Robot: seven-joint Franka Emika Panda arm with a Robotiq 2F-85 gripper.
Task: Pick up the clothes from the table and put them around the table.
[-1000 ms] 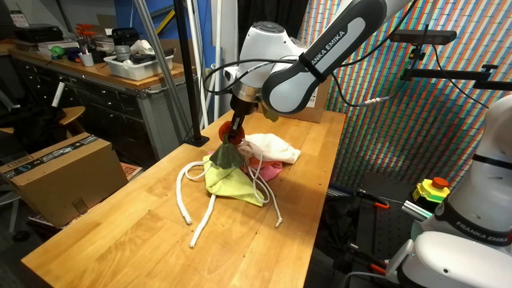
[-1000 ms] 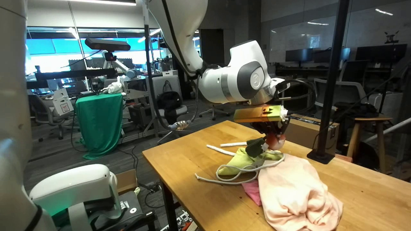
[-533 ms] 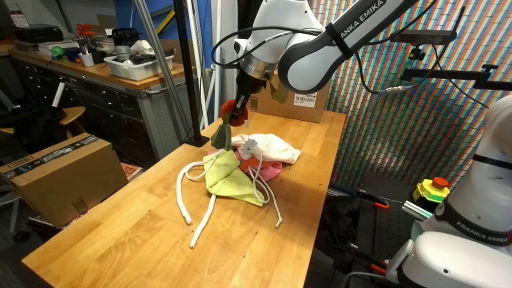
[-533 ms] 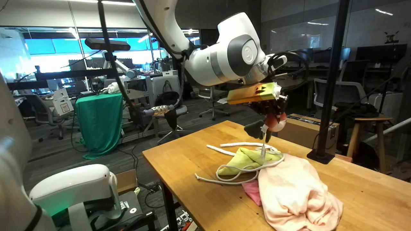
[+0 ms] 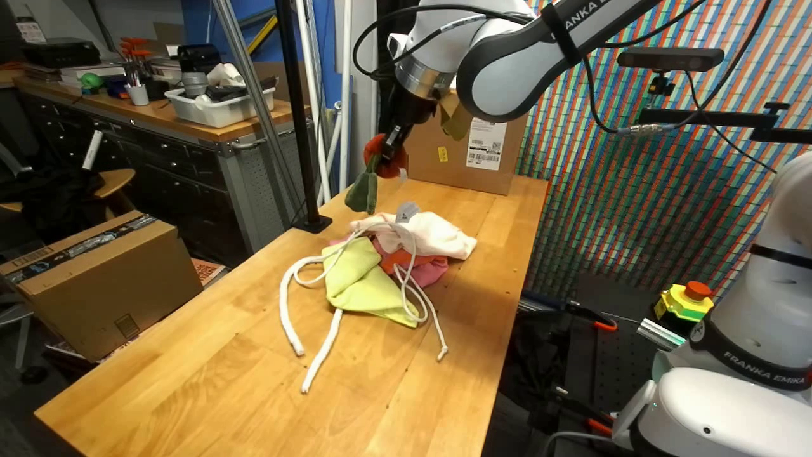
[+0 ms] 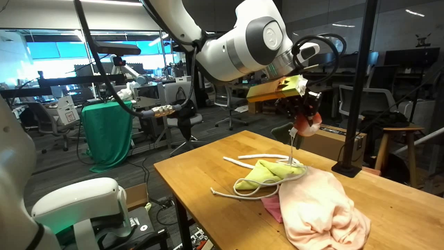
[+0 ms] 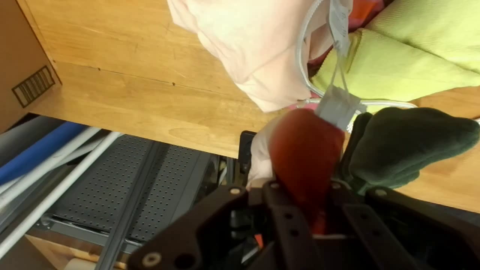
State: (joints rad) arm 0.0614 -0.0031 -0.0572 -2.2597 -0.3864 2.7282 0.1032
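My gripper [image 5: 388, 151] is shut on a soft red, white and green toy [image 7: 305, 150], above the cloth pile. Its dark green leaf part [image 5: 363, 190] hangs down in an exterior view, and a grey tag [image 7: 338, 30] dangles from it. The yellow-green cloth [image 5: 365, 289], the pink-red cloth [image 5: 432, 271] and the cream-white cloth [image 5: 438, 233] lie heaped on the wooden table [image 5: 254, 381]. The cream-white cloth [image 6: 319, 208] looks pale pink and partly covers the pink-red cloth [image 6: 273, 206] in an exterior view.
Thick white rope [image 5: 322, 352] and thin white cord [image 5: 438, 324] lie across the pile. A cardboard box [image 5: 469, 155] stands at the table's end. A black post [image 5: 311, 223] is mounted at the table's edge.
My gripper has risen from the pile with the toy and shifted slightly. The toy's leaf part and tag have lifted off the cloths. The cloths, rope and cord on the table stay put.
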